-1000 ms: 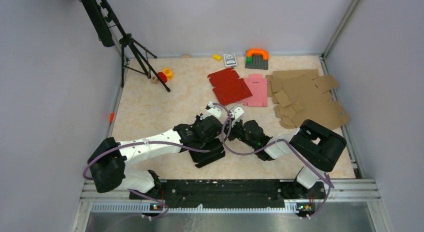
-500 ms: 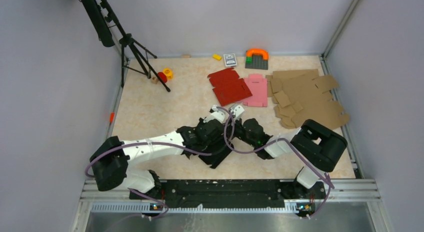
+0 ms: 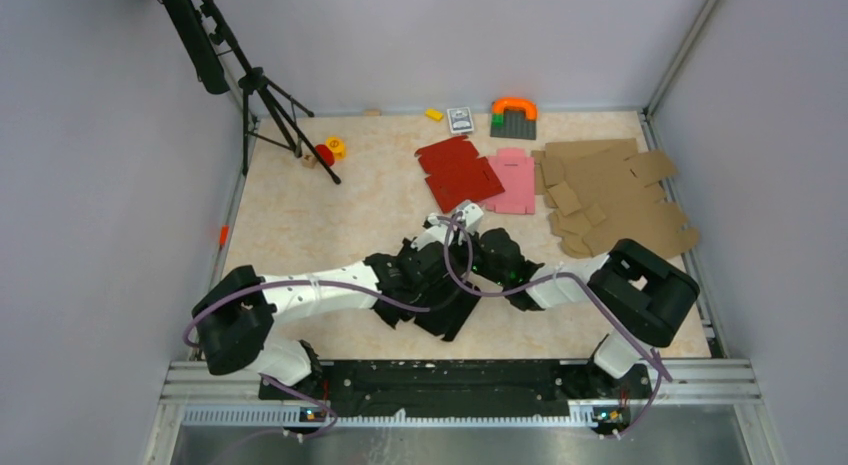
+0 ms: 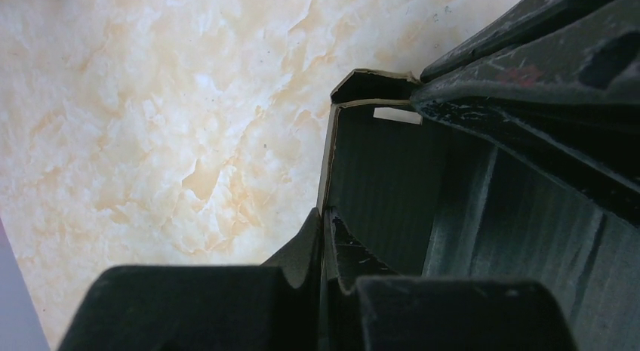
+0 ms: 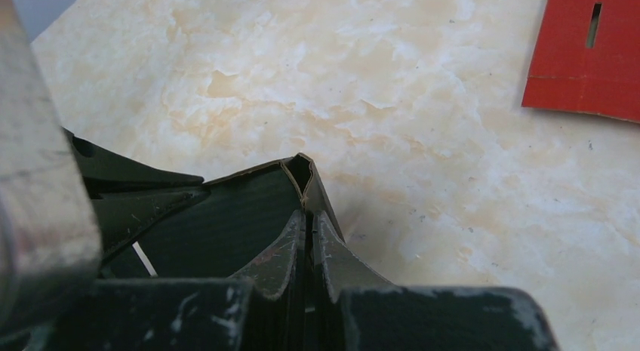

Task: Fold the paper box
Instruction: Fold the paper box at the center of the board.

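Grip: clamping the left tool (image 4: pixel 326 290) all but shut on a raised wall of the paper box (image 4: pixel 385 185), with the thin cardboard edge running up from between its fingers at the bottom middle of the left wrist view. Clamping the right tool (image 5: pixel 306 249) likewise, pinched down on a doubled-over corner of the same black card at the bottom centre of the right wrist view. Holding the box partly formed, just below the middle of the overhead view, low over the marbled bench (image 3: pixel 310 205) and between the two wrists. Seeing the red blank (image 3: pixel 458 173), the pink blank (image 3: pixel 513 180) and the brown cardboard heap (image 3: pixel 610 195) lying flat toward the upper right, well apart from the work. Judging the card as light, thin and springy: probably bending cleanly along its scored lines, but creasing or tearing if squeezed mid-panel, and likely sliding on the smooth bench. Favouring holds at the wall edges close to a fold line, one per tool, so as to be stopping the panels from springing open.
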Robot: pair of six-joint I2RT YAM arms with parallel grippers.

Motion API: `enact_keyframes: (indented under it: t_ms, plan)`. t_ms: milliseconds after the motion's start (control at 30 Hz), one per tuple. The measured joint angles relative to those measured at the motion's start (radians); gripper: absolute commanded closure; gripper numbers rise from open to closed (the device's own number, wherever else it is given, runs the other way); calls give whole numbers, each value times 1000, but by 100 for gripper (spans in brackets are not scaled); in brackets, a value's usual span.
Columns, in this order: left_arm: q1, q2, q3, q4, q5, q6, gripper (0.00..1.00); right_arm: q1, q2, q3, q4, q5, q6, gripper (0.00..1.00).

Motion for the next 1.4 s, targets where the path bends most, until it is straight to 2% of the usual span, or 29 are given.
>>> enact_keyframes:
  t_ms: [200,400,600,733,867,967,1033,1100,1200,1267,1400]
  plan:
    - [-2,3,10,-6,11,-6,100,-14,0,4,-10,-27,35,96]
    - [-10,2,23,-25,43,2,100,-76,-9,-50,24,-72,82,100]
    - [-38,3,105,-85,72,2,99,-85,-11,-92,89,-93,84,100]
    - [-56,11,169,-123,95,-5,82,-85,-3,-146,224,-83,58,100]
    - [-41,27,222,-161,166,-19,65,-85,46,-219,451,-65,-15,100]
    - [19,16,238,-178,271,-46,45,-85,102,-241,577,-61,-68,100]
    - [95,-27,222,-167,368,-66,31,-85,129,-247,624,-61,-91,100]
    - [193,-117,169,-128,473,-90,22,-85,146,-253,650,-62,-109,100]
    - [353,-304,64,-71,601,-135,18,-85,151,-259,681,-66,-130,100]
    - [418,-376,31,-56,653,-155,18,-85,151,-259,692,-71,-141,100]
    - [542,-387,-19,-7,795,-174,21,-85,151,-259,702,-92,-158,100]
